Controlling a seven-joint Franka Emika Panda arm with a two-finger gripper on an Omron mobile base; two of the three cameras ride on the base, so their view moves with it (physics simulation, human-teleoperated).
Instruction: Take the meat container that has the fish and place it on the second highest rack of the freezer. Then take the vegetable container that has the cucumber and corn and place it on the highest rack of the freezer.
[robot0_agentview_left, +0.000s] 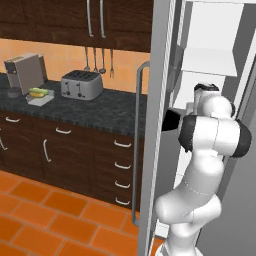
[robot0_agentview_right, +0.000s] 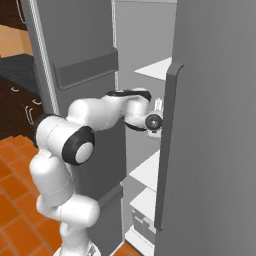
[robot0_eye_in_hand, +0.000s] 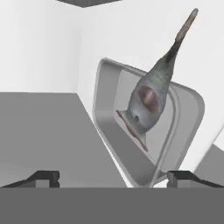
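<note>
The two small dark finger tips of the gripper (robot0_eye_in_hand: 113, 177) stand wide apart at the bottom of the hand view and close on nothing. Just beyond them a shallow pale grey rectangular meat container (robot0_eye_in_hand: 109, 131) rests on a flat white shelf (robot0_eye_in_hand: 48, 131) in the white interior of the freezer (robot0_agentview_right: 215, 125). A small silvery grey-brown fish (robot0_eye_in_hand: 151, 98) lies in the tray, its head toward the gripper and its slim tail reaching past the far rim. The container sits between the finger tips but clear of both; which rack it is on cannot be told from this view.

In the right base view the white arm with dark joints (robot0_agentview_right: 95, 117) rises from its base at lower left, bends at the shoulder and stretches level to the right, its wrist (robot0_agentview_right: 150, 120) tucked behind the edge of the tall grey freezer door (robot0_agentview_right: 215, 165), among the white shelves.

In the left base view the arm's elbow stands beside the open grey door with its long vertical handle (robot0_agentview_left: 136, 145). Well to the left, on the dark speckled counter (robot0_agentview_left: 100, 107), a second pale tray (robot0_agentview_left: 41, 99) carries a green cucumber (robot0_agentview_left: 37, 90) and a yellow corn cob (robot0_agentview_left: 39, 94), near a silver toaster (robot0_agentview_left: 81, 84) and a grey coffee machine (robot0_agentview_left: 24, 72).
</note>
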